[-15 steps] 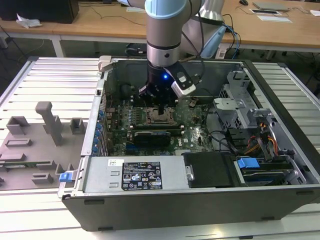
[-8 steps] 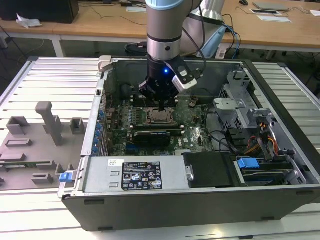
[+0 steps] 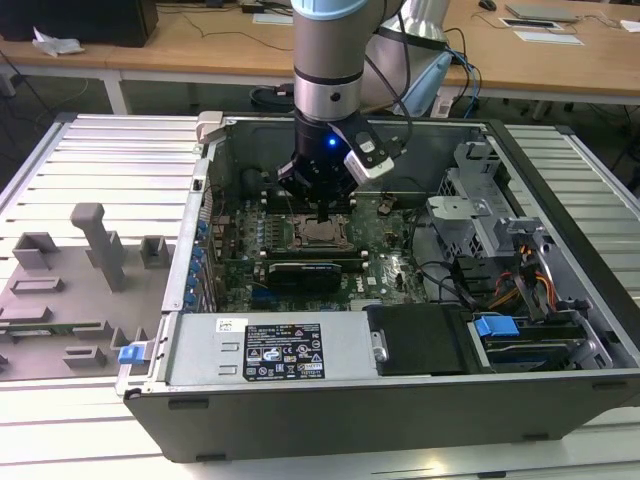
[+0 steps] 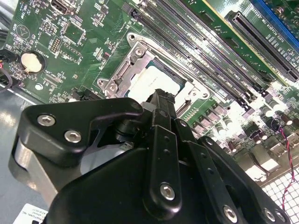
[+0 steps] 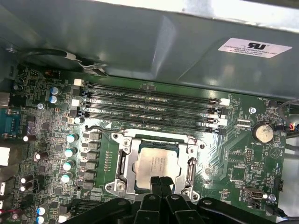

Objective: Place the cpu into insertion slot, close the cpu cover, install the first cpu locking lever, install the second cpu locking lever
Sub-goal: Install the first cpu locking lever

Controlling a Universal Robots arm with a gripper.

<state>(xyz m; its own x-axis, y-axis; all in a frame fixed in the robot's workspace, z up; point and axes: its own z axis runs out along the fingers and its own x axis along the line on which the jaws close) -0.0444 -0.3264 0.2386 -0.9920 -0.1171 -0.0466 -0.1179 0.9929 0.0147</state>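
Note:
The cpu [image 5: 156,162] lies silver face up in the insertion slot [image 3: 320,234] on the green motherboard [image 5: 233,158], inside the open computer case. The cpu cover [image 5: 127,161] lies flat around it, its window framing the chip. In the second wrist view the cpu [image 4: 150,80] and the cover [image 4: 127,65] sit just past the fingertips. My gripper [image 5: 160,183] hangs right over the near edge of the chip, and its two black fingers [image 4: 161,105] are pressed together with nothing between them. Whether they touch the chip or the cover cannot be told.
Several long memory slots [image 5: 149,108] run beside the socket, and the case wall [image 5: 163,46] rises behind them. A black card [image 3: 308,270], the power supply [image 3: 270,350], the drive cage [image 3: 490,240] and cables [image 3: 530,280] crowd the case. Grey fixtures [image 3: 95,240] stand on the table at the exterior view's left.

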